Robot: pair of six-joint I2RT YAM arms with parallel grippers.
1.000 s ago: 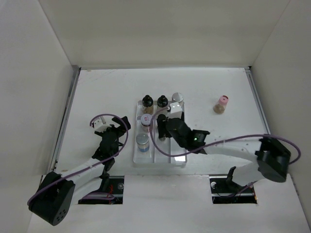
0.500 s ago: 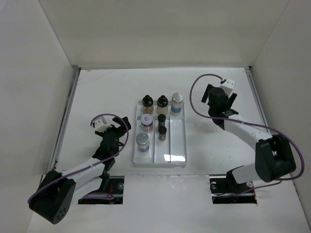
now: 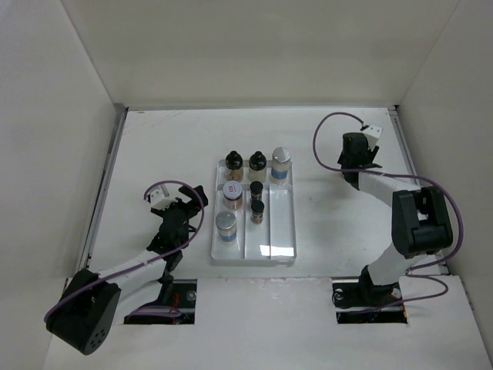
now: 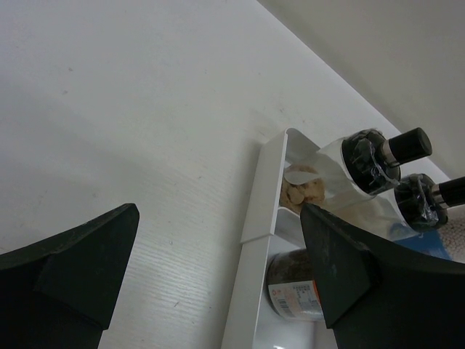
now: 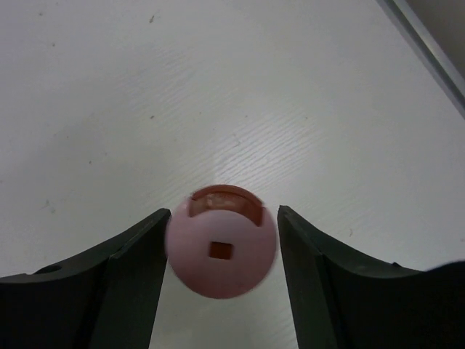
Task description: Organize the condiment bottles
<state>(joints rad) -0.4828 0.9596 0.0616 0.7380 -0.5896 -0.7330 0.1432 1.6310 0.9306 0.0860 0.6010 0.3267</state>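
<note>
Seven condiment bottles (image 3: pixel 226 227) counted upright in white divided tray (image 3: pixel 282 248), top view, grouped by compartment. Left gripper (image 3: pixel 179 202) parked just beside tray's left wall. Right gripper (image 3: pixel 357 154) lowered well right of tray; bottle beneath it hidden.

Left wrist view: claw spread wide, nothing held. Black-capped bottles (image 4: pixel 374 153) seen beyond tray wall.

Right wrist view: pink-capped bottle (image 5: pixel 221 251) upright on table (image 5: pixel 109 87), straddled by fingers, one close on each side of cap, seemingly lined up for pickup. Whether cap is actually clamped cannot be told. Judged last stray, tray-bound.
</note>
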